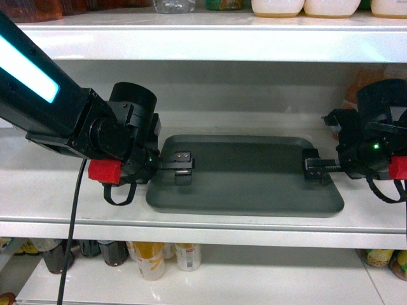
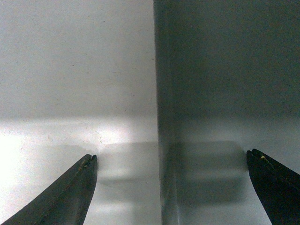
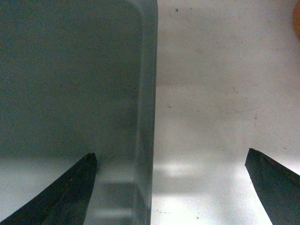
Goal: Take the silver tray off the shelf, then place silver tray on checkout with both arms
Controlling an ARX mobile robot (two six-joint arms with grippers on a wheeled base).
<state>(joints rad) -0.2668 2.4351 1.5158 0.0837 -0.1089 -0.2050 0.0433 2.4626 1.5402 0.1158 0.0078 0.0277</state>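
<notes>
Matte grey-green flat rectangular metal tray [image 1: 248,175], plain and unpatterned, on a glossy white metal shelf board [image 1: 57,190]. Bulky black left arm [image 1: 57,108] with a glowing cyan light strip [image 1: 25,67] and a red wrist part [image 1: 103,170]. Black right arm [image 1: 375,140], small green light, red at wrist. Yellow and red cans [image 1: 165,257] below.

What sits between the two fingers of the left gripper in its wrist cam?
The raised edge of the matte grey-green rectangular tray runs up between the left gripper's fingers, with glossy white shelf board on one side. Left wrist view.
</notes>
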